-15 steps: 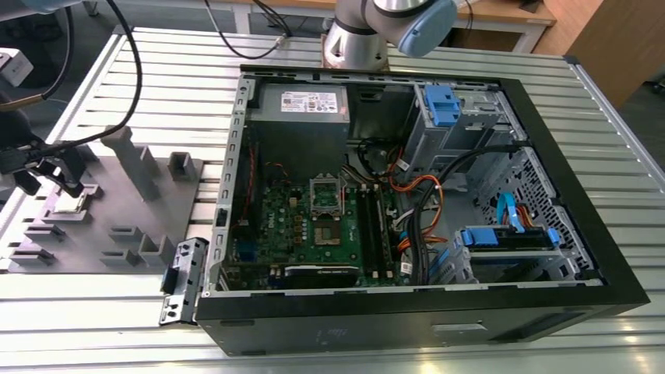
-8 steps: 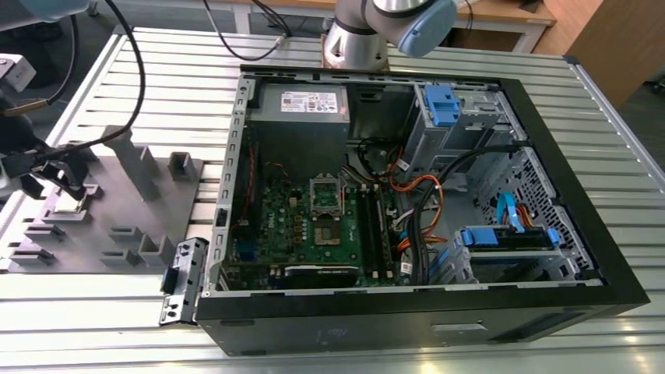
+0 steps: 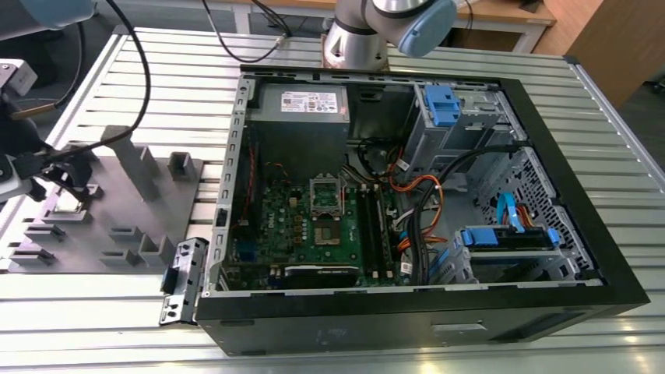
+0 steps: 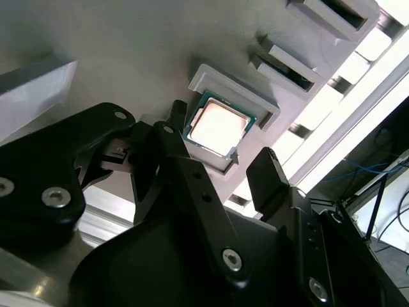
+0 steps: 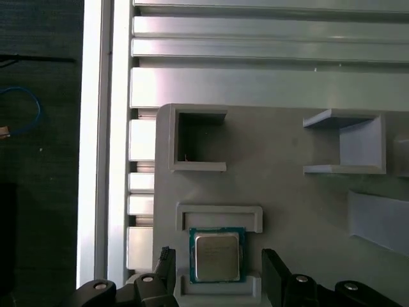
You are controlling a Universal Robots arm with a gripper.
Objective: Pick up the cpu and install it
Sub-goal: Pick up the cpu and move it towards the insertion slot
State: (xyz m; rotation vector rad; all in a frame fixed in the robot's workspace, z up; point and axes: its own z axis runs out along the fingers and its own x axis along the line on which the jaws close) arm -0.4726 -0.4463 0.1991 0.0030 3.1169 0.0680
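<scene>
Lab: slatted aluminium table (image 3: 156, 54), opened computer (image 3: 416, 315)

Soft, even light falls on the tray (image 3: 114, 226) in the exterior view, with weak shadows beside its blocks. Table (image 3: 83, 304) slats bordering the tray glare white in every view. On the tray, the cpu (image 4: 217, 131) top washes out pale in the second wrist view. The case (image 3: 416, 319) beside the tray is dim inside.
</scene>
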